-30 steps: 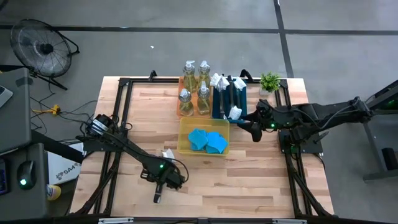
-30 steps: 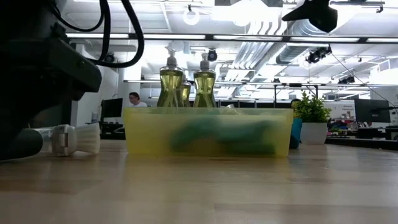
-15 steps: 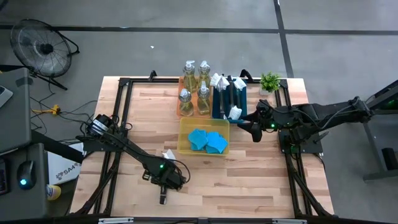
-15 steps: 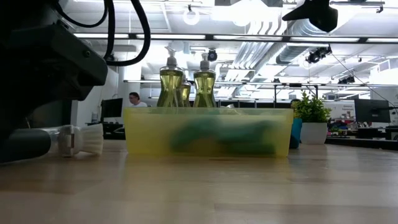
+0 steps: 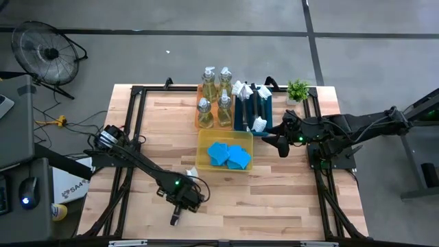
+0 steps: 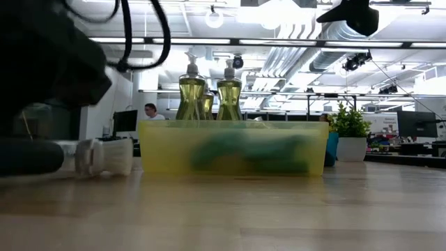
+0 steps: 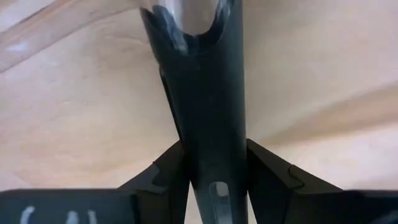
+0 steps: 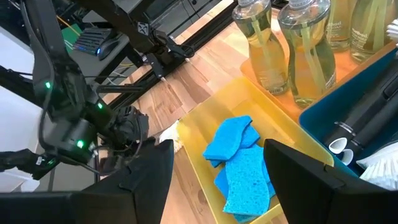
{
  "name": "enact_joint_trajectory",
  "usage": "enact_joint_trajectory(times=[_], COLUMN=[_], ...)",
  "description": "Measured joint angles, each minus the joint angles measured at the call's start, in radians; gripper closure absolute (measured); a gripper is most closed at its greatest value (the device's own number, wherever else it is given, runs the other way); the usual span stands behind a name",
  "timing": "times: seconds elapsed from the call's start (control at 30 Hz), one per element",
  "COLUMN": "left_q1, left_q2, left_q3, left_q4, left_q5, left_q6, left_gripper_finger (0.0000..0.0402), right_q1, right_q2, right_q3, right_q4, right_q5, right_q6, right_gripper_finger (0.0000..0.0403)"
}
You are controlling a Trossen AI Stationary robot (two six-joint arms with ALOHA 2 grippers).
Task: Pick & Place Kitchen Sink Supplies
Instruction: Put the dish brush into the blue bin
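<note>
My left gripper is low over the near middle of the table, shut on a dish brush with a black handle and a white head. The low view shows that head level, close over the wood. My right gripper hovers open to the right of the yellow tray, which holds blue sponges. Soap bottles stand in the orange tray. More brushes stand in the teal tray. My left gripper pinches the brush's black handle between its two fingers, about midway along it. The fingers come from above and lie across the handle. The brush lies level and low over the table; whether it rests on the wood, I cannot tell.
A small green plant stands at the far right corner. The three trays cluster at the far middle. Black frame rails run along the table's sides. Bare wood lies near and to the left. A fan stands on the floor beyond the left corner.
My left gripper has shifted a little over the near part of the table with the brush in it. In the low view the white head has moved toward the yellow tray. The right arm has kept still.
</note>
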Motion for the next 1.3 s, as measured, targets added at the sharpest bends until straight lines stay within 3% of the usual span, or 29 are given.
enact_joint_trajectory(times=[0.63,1.1,1.3], left_q1=[0.0,0.032,0.098], left_q2=[-0.358,-0.402,-0.402], left_q3=[0.0,0.001,0.001], left_q4=[0.01,0.277,0.483], left_q5=[-0.137,-0.584,-0.64], left_q6=[0.232,0.641,0.872], left_gripper_finger=[0.0279,0.0278,0.0278], right_q1=[0.0,0.0,0.0], right_q2=[0.0,0.017,0.024], right_q3=[0.0,0.0,0.0], right_q4=[0.0,0.127,0.196], right_q5=[-0.014,0.025,-0.028], right_q6=[-0.002,-0.076,-0.144], right_gripper_finger=[0.016,0.016,0.016])
